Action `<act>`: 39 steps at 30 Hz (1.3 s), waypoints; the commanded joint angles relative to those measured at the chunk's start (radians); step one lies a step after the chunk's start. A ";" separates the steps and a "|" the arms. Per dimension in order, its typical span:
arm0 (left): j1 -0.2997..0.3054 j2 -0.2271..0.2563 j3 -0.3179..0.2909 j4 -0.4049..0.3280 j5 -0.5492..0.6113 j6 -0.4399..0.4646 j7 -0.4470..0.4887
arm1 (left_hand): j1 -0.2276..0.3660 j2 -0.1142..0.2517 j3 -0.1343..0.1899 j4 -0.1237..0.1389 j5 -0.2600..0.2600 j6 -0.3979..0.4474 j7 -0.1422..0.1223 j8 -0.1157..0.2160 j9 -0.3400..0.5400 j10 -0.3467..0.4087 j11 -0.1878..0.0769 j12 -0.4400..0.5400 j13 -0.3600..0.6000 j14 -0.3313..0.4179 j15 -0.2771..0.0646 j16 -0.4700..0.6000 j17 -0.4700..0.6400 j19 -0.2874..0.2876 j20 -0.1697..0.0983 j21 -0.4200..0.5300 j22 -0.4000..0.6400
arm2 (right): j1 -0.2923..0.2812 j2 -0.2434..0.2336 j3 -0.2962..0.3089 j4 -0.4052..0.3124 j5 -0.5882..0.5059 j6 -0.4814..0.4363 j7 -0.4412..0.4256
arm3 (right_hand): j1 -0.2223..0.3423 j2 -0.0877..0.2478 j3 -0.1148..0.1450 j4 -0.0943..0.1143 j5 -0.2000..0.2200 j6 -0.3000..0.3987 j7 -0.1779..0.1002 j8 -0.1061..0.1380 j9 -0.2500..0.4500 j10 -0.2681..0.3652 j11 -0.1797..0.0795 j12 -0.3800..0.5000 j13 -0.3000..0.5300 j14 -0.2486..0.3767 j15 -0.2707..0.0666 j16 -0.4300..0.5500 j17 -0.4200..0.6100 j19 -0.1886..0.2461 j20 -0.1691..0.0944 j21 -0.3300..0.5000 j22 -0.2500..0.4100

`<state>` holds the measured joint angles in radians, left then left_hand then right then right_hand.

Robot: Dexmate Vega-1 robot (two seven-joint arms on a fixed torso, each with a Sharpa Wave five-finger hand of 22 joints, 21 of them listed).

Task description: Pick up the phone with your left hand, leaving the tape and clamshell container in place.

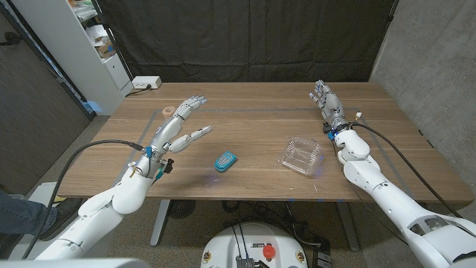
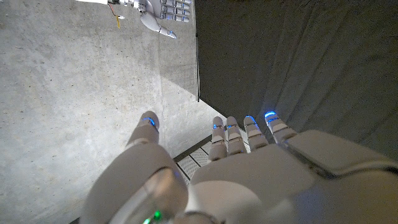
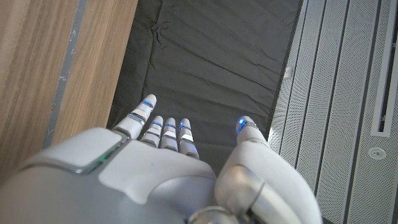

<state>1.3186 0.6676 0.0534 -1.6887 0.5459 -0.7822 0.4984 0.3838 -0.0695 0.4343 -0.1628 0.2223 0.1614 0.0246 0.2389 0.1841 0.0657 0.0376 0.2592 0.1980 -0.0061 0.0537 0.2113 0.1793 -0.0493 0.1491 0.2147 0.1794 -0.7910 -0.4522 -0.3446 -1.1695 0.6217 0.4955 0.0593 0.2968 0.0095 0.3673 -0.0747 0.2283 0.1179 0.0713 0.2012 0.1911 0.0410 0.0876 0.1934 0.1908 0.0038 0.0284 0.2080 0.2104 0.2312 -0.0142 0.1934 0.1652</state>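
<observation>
The small blue phone lies mid-surface, beside the clear plastic clamshell container. The left robot hand hovers empty, fingers spread; a careless reach could nudge the tan tape roll.

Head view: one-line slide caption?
Open left hand raised beside the tape, phone and clamshell container untouched.

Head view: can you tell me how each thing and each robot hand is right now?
phone: lying flat on the table, untouched.
clamshell container: closed, on the table.
tape: on the table, past the left hand.
left hand: open, fingers spread, holding nothing.
right hand: open, holding nothing.
</observation>
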 commanded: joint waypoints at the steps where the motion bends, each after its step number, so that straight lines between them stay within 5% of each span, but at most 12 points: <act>1: 0.005 0.044 0.023 -0.035 0.035 0.059 0.033 | 0.016 -0.002 -0.004 -0.001 0.010 0.011 -0.001 0.002 0.001 0.014 0.000 0.006 0.005 0.014 0.006 0.004 0.003 0.016 0.020 0.009 0.001 | -0.007 -0.003 0.000 -0.001 0.005 -0.005 0.001 | 0.002 0.002 -0.001 -0.003 -0.001 0.010 -0.010 0.000 0.002 0.008 0.004 0.009 0.003 0.007 0.002 0.004 0.003 0.006 0.007 -0.002 0.005; 15: 0.051 0.100 0.039 -0.123 0.054 0.217 0.013 | 0.034 -0.026 -0.015 -0.001 0.017 0.019 -0.005 -0.005 0.003 0.032 -0.001 0.009 0.008 0.051 0.013 0.009 0.004 0.063 0.057 0.020 0.004 | -0.021 0.000 0.006 0.002 0.013 0.007 -0.001 | 0.001 0.005 -0.005 -0.003 -0.004 0.019 -0.012 0.003 0.002 0.017 0.004 0.012 0.003 0.013 0.002 0.007 0.004 0.007 0.008 -0.002 0.005; 39: 0.114 0.208 0.050 -0.250 0.079 0.409 -0.024 | 0.084 -0.060 -0.030 -0.004 0.031 -0.037 -0.024 -0.035 0.005 0.007 0.022 -0.006 0.013 0.081 0.038 0.006 0.007 0.166 0.066 0.048 0.012 | -0.012 0.004 0.002 0.008 0.013 -0.001 0.004 | -0.001 0.011 -0.011 -0.005 -0.009 0.018 -0.017 0.001 0.002 0.025 0.005 0.013 0.003 0.034 -0.002 0.016 0.006 0.029 0.003 0.006 0.005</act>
<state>1.4073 0.8297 0.0999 -1.8871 0.6292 -0.4563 0.5034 0.4524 -0.1276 0.4065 -0.1655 0.2447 0.1326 0.0019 0.2079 0.1839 0.0798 0.0589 0.2583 0.2074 0.0706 0.0839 0.2151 0.1840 0.1019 0.2105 0.2553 0.1887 -0.8070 -0.4488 -0.3397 -1.1581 0.6366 0.5024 0.0650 0.2968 0.0095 0.3630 -0.0785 0.2219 0.1287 0.0606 0.2012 0.1911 0.0610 0.0891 0.2012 0.1933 0.0240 0.0270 0.2158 0.2116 0.2423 -0.0109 0.1934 0.1652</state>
